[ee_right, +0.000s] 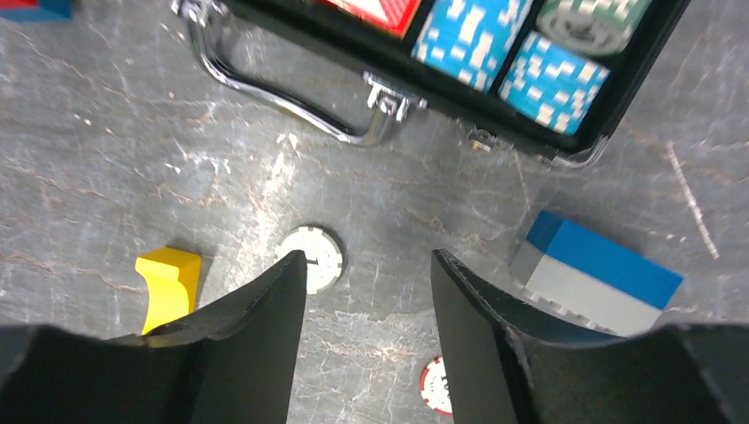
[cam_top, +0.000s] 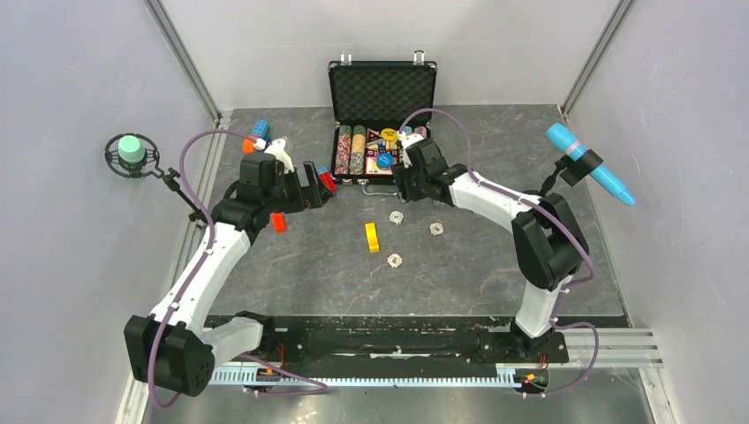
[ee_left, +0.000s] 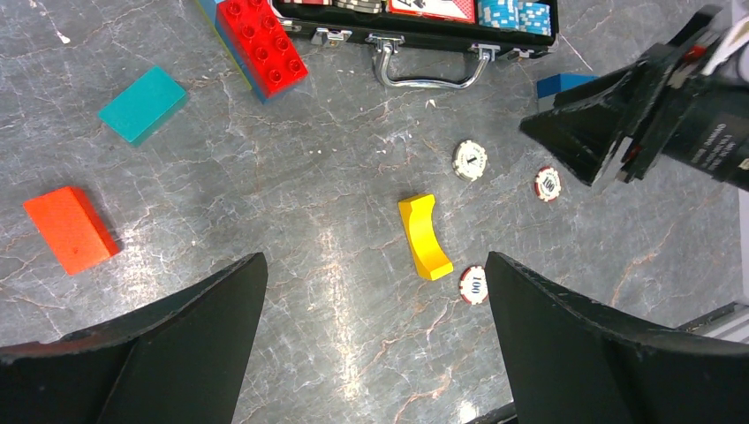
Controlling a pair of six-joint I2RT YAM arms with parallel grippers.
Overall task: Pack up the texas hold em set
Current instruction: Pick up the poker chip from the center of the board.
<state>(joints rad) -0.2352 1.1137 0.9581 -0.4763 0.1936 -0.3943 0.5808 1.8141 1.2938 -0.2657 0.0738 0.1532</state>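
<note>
1. Closest to the arm bases, the nearest chip (cam_top: 394, 260), red and white at its edge, lies flat on the grey desk (cam_top: 495, 274). It sits just beside the near end of a yellow block (cam_top: 372, 237).
2. A little farther out, two more loose pieces of the set lie flat and apart from each other. The white chip (cam_top: 397, 216) is beyond the yellow block, and the third chip (cam_top: 436, 229), red-edged, is to its right.
3. Left of these, the left fingers (cam_top: 313, 187) hang over the desk, spread as wide as they go and holding nothing. Their wrist view shows the yellow block and a red-edged chip on the desk between them. An orange block (cam_top: 279, 223) lies on their near side, a red brick (cam_top: 327, 179) sits just beside them, and a teal block (ee_left: 142, 104) lies near the red brick.
4. The right fingers (cam_top: 397, 184) stand partly apart with nothing gripped, low over the desk just in front of the case's silver handle (ee_right: 283, 97). In their wrist view the white chip lies beside one finger, partly hidden by it. A blue-and-grey brick (ee_right: 596, 274) rests near the case's front right corner.
5. The black case (cam_top: 382, 115) sits open at the far middle of the desk. Its lid stands upright showing dark foam, and its handle points toward the arms. Rows of coloured chips fill its tray, with the blue rows (ee_right: 477, 35) at the right end.
6. Farthest left, a blue brick (cam_top: 260, 129) lies apart from the case.
</note>
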